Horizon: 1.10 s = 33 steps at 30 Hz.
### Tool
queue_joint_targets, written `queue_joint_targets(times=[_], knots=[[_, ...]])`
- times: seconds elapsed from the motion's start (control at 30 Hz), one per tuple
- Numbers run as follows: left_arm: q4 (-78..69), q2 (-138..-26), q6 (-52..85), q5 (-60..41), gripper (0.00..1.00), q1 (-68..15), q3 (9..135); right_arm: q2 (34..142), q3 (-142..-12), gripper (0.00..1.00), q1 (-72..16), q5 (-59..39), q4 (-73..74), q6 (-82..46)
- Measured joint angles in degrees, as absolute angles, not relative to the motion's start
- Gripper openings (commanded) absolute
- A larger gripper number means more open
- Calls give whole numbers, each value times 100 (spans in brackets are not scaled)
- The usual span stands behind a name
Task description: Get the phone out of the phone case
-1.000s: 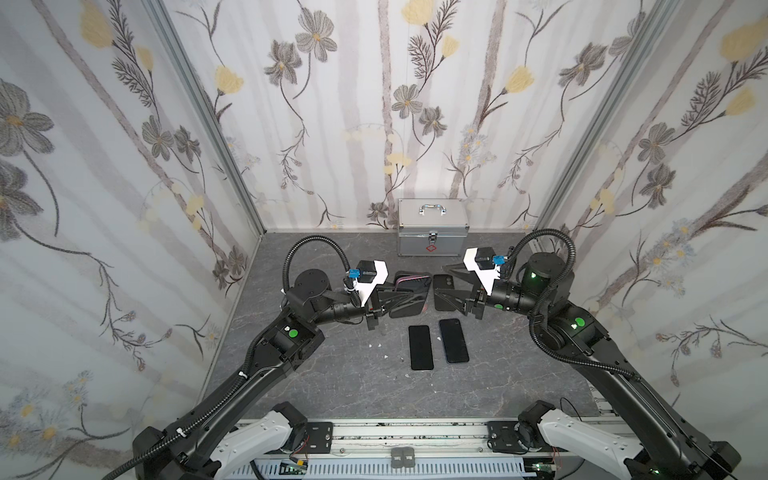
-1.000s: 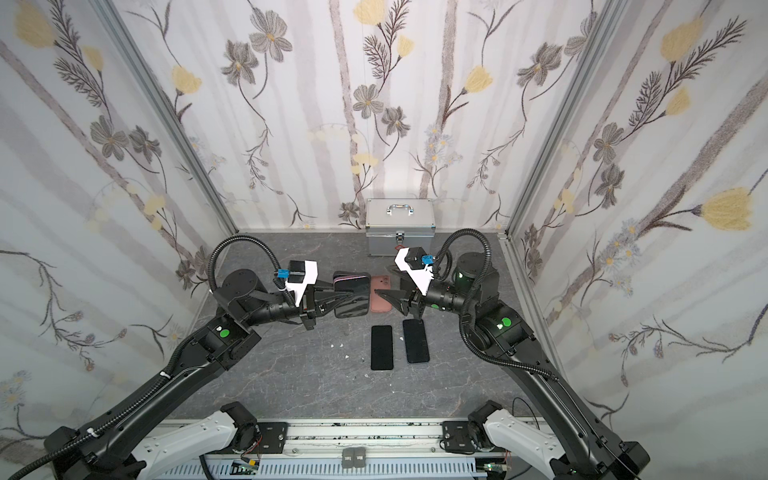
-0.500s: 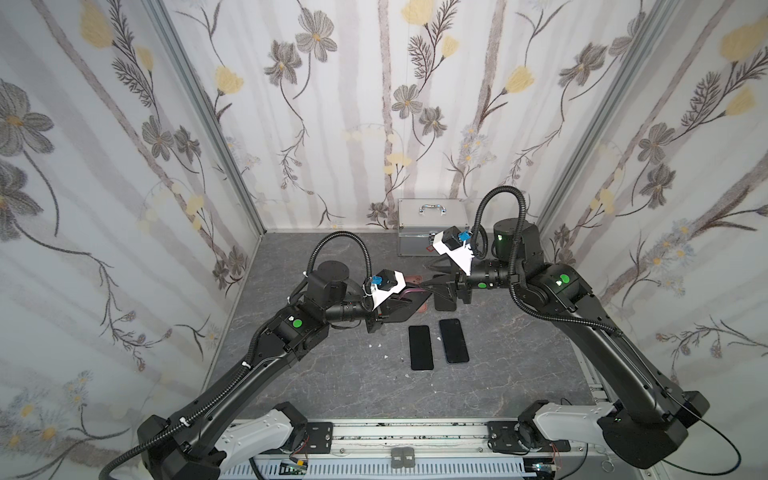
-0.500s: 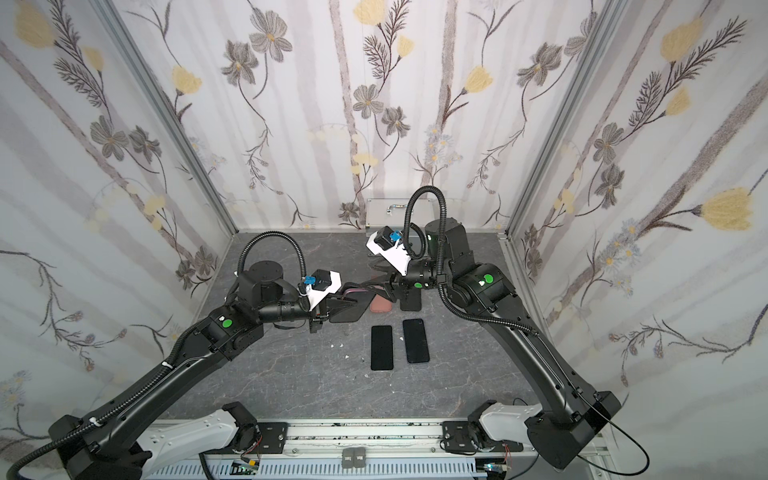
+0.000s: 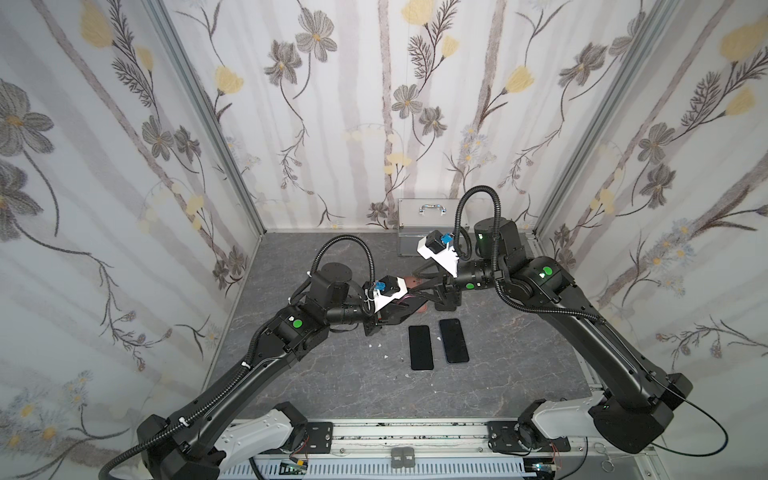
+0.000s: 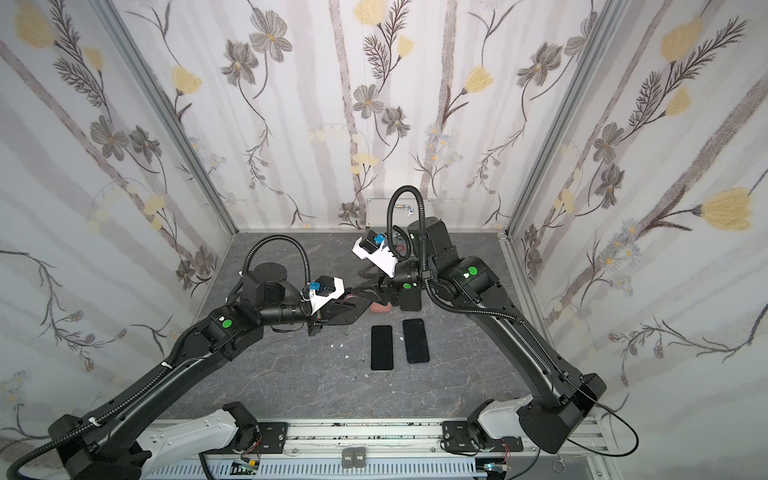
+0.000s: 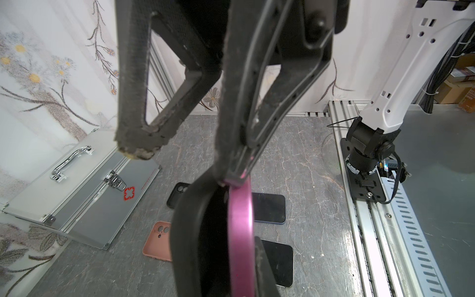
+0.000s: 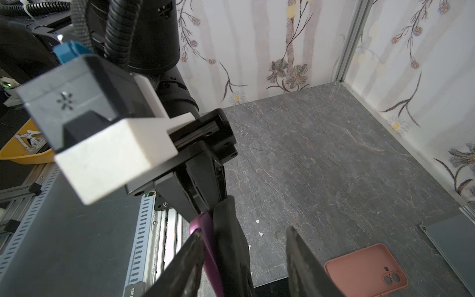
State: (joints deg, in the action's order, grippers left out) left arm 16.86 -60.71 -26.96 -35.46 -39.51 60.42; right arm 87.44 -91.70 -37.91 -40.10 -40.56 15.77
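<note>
My left gripper (image 7: pixel 231 257) is shut on the purple phone (image 7: pixel 240 226), which sits in a black phone case (image 7: pixel 190 231) held edge-up above the table. At the free end the case bows away from the phone. My right gripper (image 8: pixel 244 231) is open and straddles that end. One of its fingers (image 8: pixel 190 257) touches the phone (image 8: pixel 208 246). The other finger (image 8: pixel 300 257) stands apart from the case (image 8: pixel 228 231). In both top views the two grippers (image 5: pixel 409 299) (image 6: pixel 365 291) meet at mid-table.
Two dark phones (image 5: pixel 420 347) (image 5: pixel 454 340) lie flat side by side in front. A pink case (image 8: pixel 366 270) and a black empty case (image 7: pixel 177 192) lie behind them. A metal box (image 5: pixel 419 216) stands at the back wall. White crumbs dot the table (image 5: pixel 519 365).
The right arm has risen and reached left until its gripper straddles the phone, its jaws narrowing. The left arm has shifted forward and right with the phone and case still in its grip.
</note>
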Motion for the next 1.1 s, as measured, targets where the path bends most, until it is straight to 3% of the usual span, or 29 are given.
queue_joint_targets(times=[0.77, 1.1], knots=[[2016, -5961, -2860, -3061, 0, -4001, 6042, 9244, -9406, 33, -3841, -3977, -4425, 1702], [2163, -5948, -2862, -2928, 0, -4012, 6042, 9327, -9406, 14, -3857, -4104, -4506, 1653]])
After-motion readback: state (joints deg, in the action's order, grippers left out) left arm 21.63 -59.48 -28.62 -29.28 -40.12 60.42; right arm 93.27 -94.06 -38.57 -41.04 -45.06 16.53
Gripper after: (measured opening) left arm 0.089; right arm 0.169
